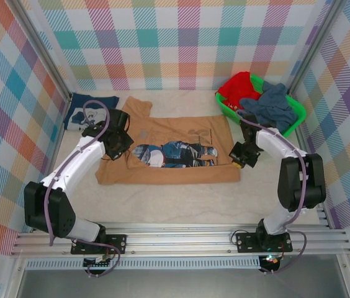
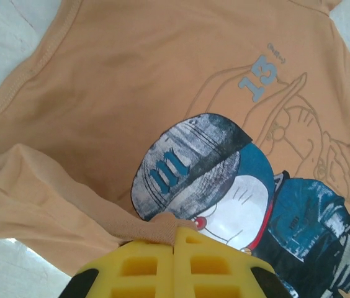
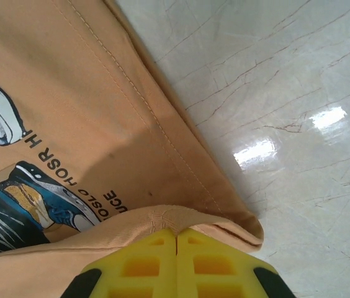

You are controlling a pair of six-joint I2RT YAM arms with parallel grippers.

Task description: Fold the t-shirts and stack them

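Top external view: the tan-orange t-shirt [image 1: 162, 177] lies spread across the middle of the frame, with its cartoon print facing up. A green basket [image 1: 226, 109] heaped with clothes sits at the upper right, and the navy t-shirt [image 1: 77, 113] lies at the upper left. The left gripper [image 1: 118, 149] is closed tight, pinching a fold at the tan-orange t-shirt's left side. The right gripper [image 1: 237, 158] is likewise clamped on a fold at its right hem.
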